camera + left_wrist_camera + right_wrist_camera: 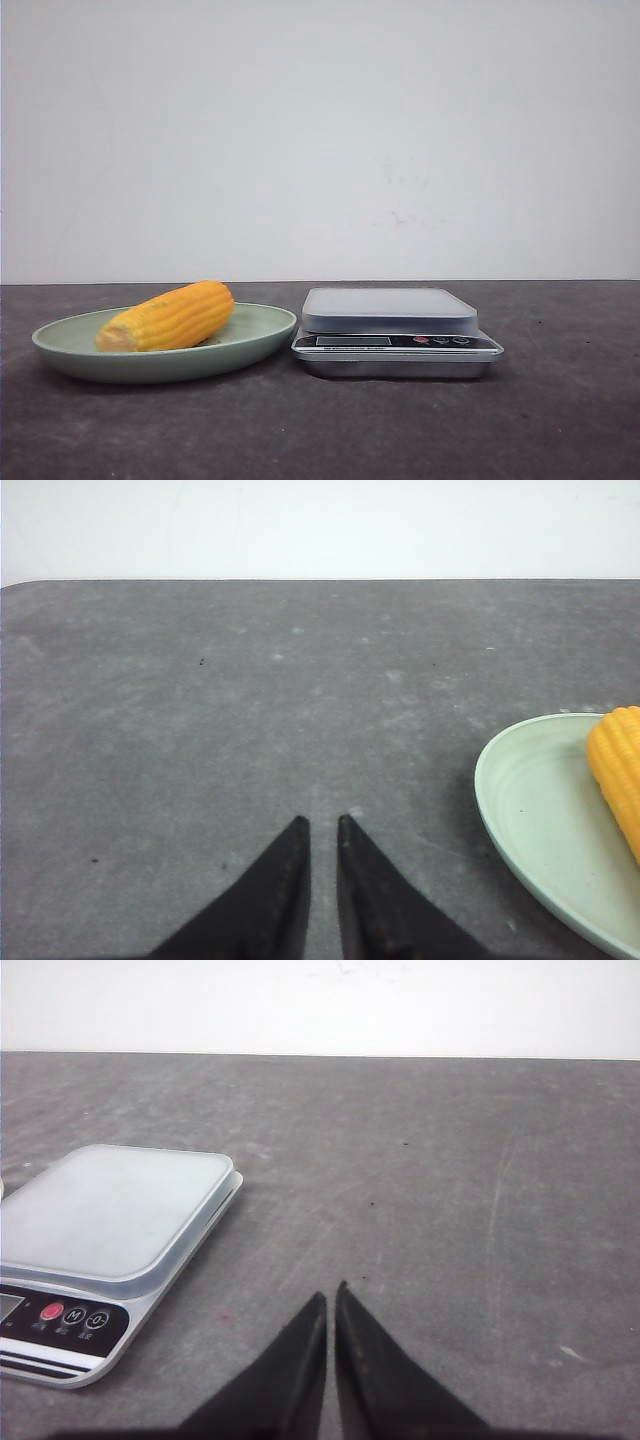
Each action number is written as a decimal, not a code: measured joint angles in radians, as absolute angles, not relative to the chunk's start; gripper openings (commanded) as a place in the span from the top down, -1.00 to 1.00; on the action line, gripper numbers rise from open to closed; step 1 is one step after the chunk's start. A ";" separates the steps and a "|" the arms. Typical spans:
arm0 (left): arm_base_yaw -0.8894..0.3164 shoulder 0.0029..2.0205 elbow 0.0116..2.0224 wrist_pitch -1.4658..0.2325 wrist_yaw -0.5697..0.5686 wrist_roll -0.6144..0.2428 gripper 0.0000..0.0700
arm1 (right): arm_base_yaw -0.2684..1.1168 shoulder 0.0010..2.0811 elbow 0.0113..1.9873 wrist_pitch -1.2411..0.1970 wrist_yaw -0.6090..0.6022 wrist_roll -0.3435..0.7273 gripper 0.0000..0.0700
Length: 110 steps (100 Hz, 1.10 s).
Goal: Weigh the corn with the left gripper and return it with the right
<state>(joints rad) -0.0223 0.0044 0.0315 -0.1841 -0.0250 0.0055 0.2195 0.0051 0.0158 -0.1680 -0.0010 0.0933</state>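
corn [168, 316] lies on its side in the green plate [255, 345], lower left of the front frame, paler end pointing left. scale [395, 330] sits just right of the plate, platform bare. left gripper [320, 826] closed on nothing, over bare table [200, 710]. right gripper [331, 1295] closed too, empty, near the scale.

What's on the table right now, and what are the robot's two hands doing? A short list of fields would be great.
corn: lying on its side in the green plate, paler end toward the plate's left edge
scale: right of the plate, platform bare
left hand: fingers nearly together, holding nothing, over bare table beside the plate
right hand: fingers nearly together, holding nothing, beside the scale
weighing: not yet begun
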 measured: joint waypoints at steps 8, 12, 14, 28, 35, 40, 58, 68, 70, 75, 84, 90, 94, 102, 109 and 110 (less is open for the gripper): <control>-0.022 0.004 0.031 -0.184 -0.025 0.006 1.00 | 0.220 0.005 0.016 -0.168 -0.001 0.093 0.95; -0.022 0.004 0.031 -0.184 -0.025 0.006 1.00 | 0.220 0.005 0.016 -0.168 -0.001 0.093 0.95; -0.022 0.004 0.031 -0.184 -0.025 0.006 1.00 | 0.220 0.005 0.016 -0.168 -0.001 0.093 0.95; -0.022 0.004 0.031 -0.184 -0.025 0.006 1.00 | 0.220 0.005 0.016 -0.168 -0.001 0.093 0.95; -0.022 0.004 0.031 -0.184 -0.025 0.006 1.00 | 0.220 0.005 0.016 -0.168 -0.001 0.093 0.95; -0.022 0.004 0.031 -0.184 -0.025 0.006 1.00 | 0.220 0.005 0.016 -0.168 -0.001 0.093 0.95; -0.022 0.004 0.031 -0.184 -0.025 0.006 1.00 | 0.220 0.005 0.016 -0.168 -0.001 0.093 0.95; -0.022 0.004 0.031 -0.184 -0.025 0.006 1.00 | 0.220 0.005 0.016 -0.168 -0.001 0.093 0.95; -0.022 0.004 0.031 -0.184 -0.025 0.006 1.00 | 0.220 0.005 0.016 -0.168 -0.001 0.093 0.95; -0.022 0.004 0.031 -0.184 -0.025 0.006 1.00 | 0.220 0.005 0.016 -0.168 -0.001 0.093 0.95; -0.022 0.004 0.031 -0.184 -0.025 0.004 1.00 | 0.220 0.005 0.016 -0.168 -0.001 0.093 0.95; -0.022 0.004 0.031 -0.184 -0.023 -0.017 1.00 | 0.220 0.005 0.016 -0.167 0.002 0.092 0.95; -0.022 0.004 0.031 -0.184 -0.023 -0.040 1.00 | 0.220 0.005 0.016 -0.160 0.016 0.084 0.95; -0.022 0.004 0.031 -0.184 -0.023 -0.110 1.00 | 0.220 0.006 0.014 -0.103 0.046 0.081 0.95; -0.022 0.004 0.031 -0.184 -0.023 -0.189 1.00 | 0.220 0.005 0.014 -0.042 0.046 0.083 0.95; -0.022 0.004 0.031 -0.184 -0.023 -0.200 1.00 | 0.220 0.005 0.014 -0.035 0.044 0.083 0.95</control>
<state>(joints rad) -0.0223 0.0044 0.0315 -0.1841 -0.0231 -0.2005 0.2195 0.0051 0.0143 -0.0349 0.0444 0.0834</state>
